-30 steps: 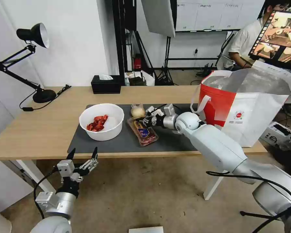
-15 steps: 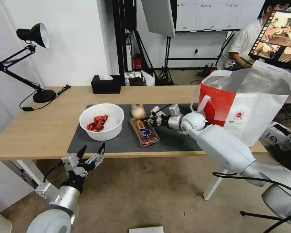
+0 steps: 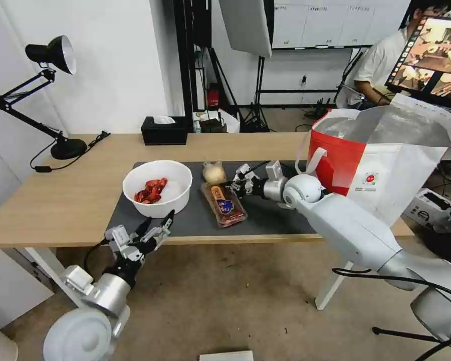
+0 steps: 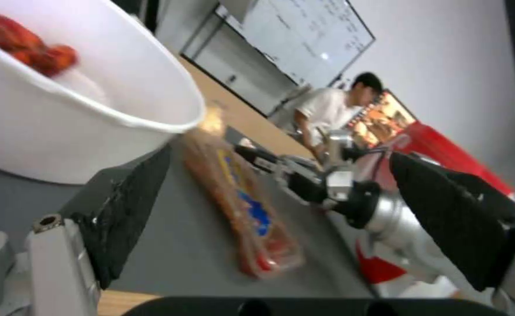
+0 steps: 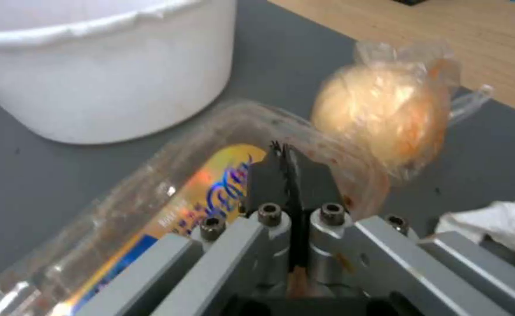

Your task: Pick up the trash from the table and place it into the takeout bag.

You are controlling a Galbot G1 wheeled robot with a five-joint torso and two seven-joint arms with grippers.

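**Right gripper pinched on the tray rim, left gripper spread at the front edge**

Left gripper (image 3: 154, 229) hovers at the table's (image 3: 60, 200) front edge, jaws spread wide, nothing held, just before the white bowl of red shells (image 3: 157, 188) on the dark mat's (image 3: 265, 220) left end. Mid-mat lies the clear tray (image 3: 224, 204), bagged beige lump (image 3: 214, 173) behind it. Right gripper (image 5: 287, 160), jaws pressed together, grips the tray's rim. The takeout bag (image 3: 386, 160) stands at the table's right end.
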